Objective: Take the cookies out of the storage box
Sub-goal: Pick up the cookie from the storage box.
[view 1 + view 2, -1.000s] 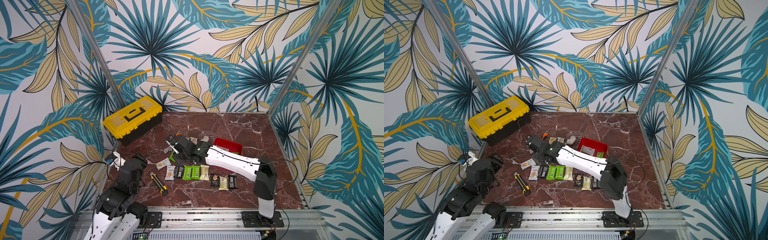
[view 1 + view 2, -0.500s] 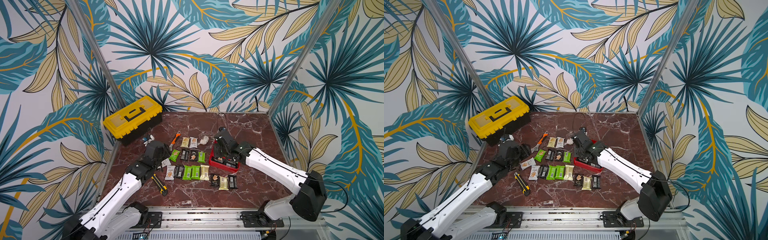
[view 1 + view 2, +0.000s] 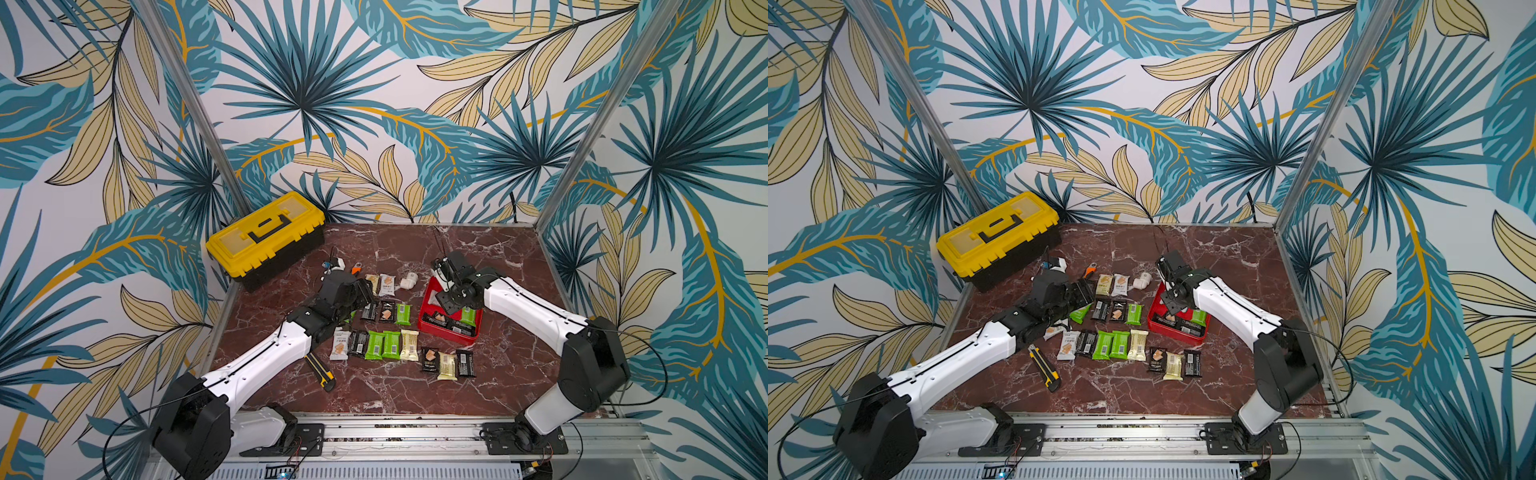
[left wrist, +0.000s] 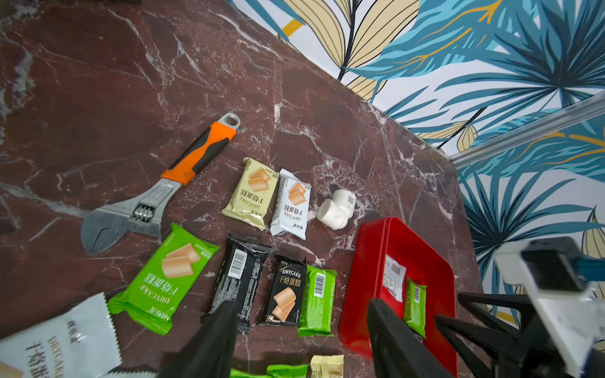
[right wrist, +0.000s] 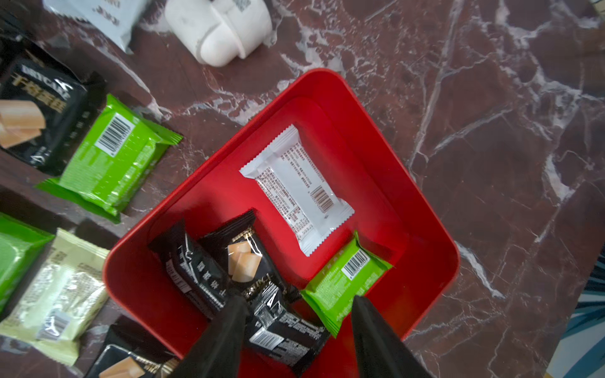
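- The marble table (image 3: 498,257) carries everything. A yellow toolbox (image 3: 266,237) stands closed in its far left corner and is not part of this job.
- The right arm is the nearer one. The right gripper (image 5: 296,299) hangs directly above the storage box (image 3: 444,336), with its fingers spread apart and gripping nothing.
- The left gripper (image 4: 301,302) hovers over the rows of packets on the table, just beside the box. It is also opened and empty.
- The storage box is red and shallow and sits on the table to the right of the rows. I count five packets inside it.
- Most cookies (image 3: 390,345) lie outside the box in rows, so I judge the task to be at an early stage.
- The next grasp depends on one relation. A black packet (image 5: 284,330) lies just under the gap between the right fingers, partly on top of other black ones. Its long axis runs from upper left to lower right in the right wrist view.
- A green packet (image 5: 347,281) lies close to one finger, at the black packet's edge. It lies crosswise to the white packet (image 5: 296,193), which lies flat and alone, farther from the fingers.
- The packet fronts read "DRYCAKE" with Chinese characters, and the backs show barcodes.
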